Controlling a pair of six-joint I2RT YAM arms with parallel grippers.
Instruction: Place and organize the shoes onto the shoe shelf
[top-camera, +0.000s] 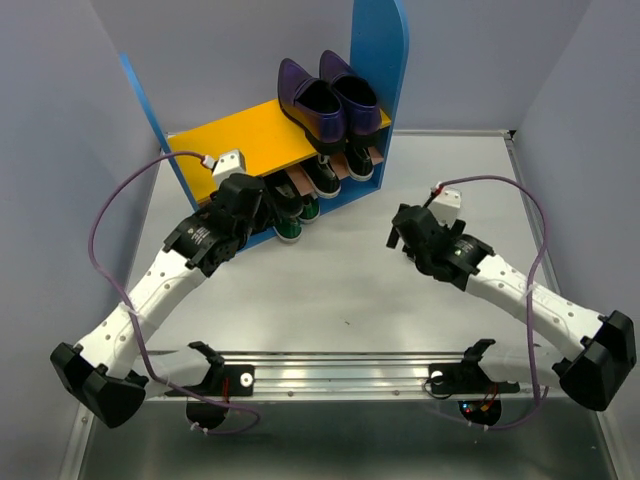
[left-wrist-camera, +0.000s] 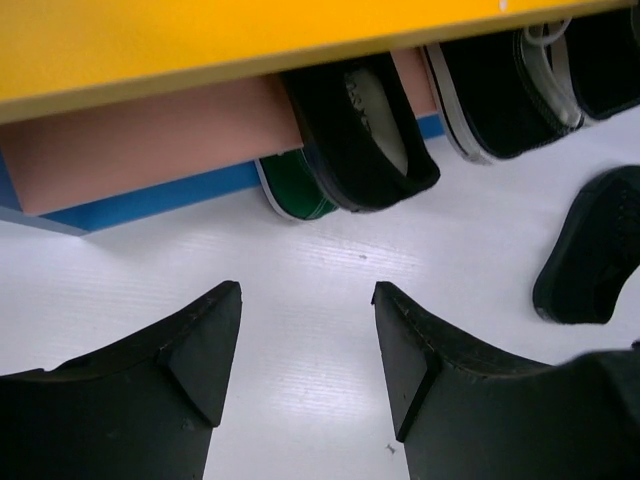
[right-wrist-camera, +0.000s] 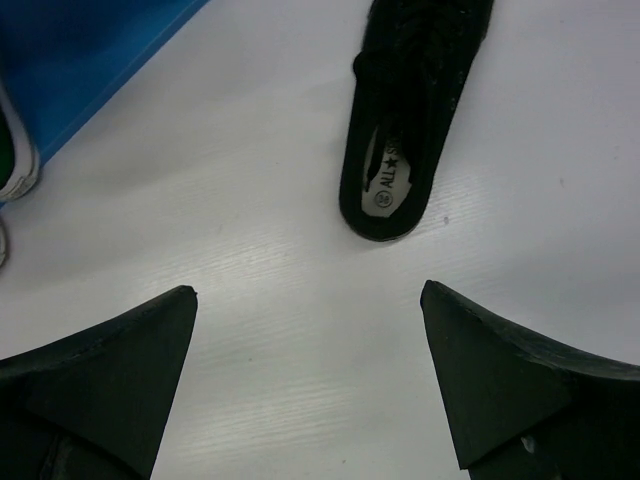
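The shoe shelf (top-camera: 225, 135) stands at the back, with blue side panels and a yellow top board. Two purple loafers (top-camera: 325, 95) sit on the top board at the right. On the tan lower board (left-wrist-camera: 150, 130), a black slip-on (left-wrist-camera: 365, 130) lies over a green sneaker (left-wrist-camera: 295, 190), beside black sneakers with white soles (left-wrist-camera: 500, 90). Another black slip-on (right-wrist-camera: 410, 110) lies on the table; it also shows in the left wrist view (left-wrist-camera: 595, 250). My left gripper (left-wrist-camera: 308, 300) is open and empty in front of the lower tier. My right gripper (right-wrist-camera: 308, 290) is open and empty, just short of the loose slip-on.
The white table (top-camera: 330, 290) runs between the two arms. Grey walls close in the left, right and back. The shelf's right blue panel (top-camera: 380, 60) stands tall beside the loafers. Purple cables loop over both arms.
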